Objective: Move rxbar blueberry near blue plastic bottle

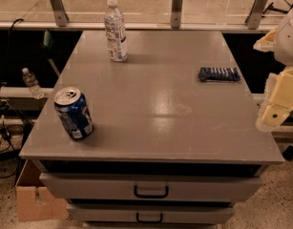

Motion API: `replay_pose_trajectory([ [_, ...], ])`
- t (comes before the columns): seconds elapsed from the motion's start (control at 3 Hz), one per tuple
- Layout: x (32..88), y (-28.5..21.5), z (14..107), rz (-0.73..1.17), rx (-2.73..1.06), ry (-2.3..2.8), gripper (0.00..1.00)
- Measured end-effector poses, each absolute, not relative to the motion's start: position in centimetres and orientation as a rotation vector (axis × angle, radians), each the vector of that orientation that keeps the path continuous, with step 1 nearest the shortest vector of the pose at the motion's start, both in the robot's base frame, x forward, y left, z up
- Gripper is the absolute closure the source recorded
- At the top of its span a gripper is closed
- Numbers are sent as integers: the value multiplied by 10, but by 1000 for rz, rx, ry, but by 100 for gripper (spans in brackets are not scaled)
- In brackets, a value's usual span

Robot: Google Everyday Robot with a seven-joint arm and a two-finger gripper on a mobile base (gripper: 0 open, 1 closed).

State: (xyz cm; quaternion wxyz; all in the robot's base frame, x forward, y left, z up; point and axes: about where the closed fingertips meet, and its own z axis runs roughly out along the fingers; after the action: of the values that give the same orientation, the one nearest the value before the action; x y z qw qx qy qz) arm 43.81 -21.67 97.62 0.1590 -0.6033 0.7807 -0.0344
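Observation:
The rxbar blueberry (219,74), a flat dark navy bar with pale lettering, lies on the grey table top (155,109) at the right, toward the back. The blue plastic bottle (115,30), clear with a white cap and white label, stands upright at the back left of the table. My gripper (276,109) hangs at the right edge of the view, beside the table's right edge, to the right of the bar and nearer the front, apart from it. It holds nothing that I can see.
A blue soda can (73,113) stands upright at the front left of the table. Drawers with dark handles (151,191) sit under the top. A tiny bottle (31,83) stands off the table at left. A cardboard box (34,202) is on the floor.

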Motion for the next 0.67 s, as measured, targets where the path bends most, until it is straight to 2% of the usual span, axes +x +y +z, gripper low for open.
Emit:
replay_pose_trajectory([
  [0.67,454,-213,968,-94,-1725,2213,0],
])
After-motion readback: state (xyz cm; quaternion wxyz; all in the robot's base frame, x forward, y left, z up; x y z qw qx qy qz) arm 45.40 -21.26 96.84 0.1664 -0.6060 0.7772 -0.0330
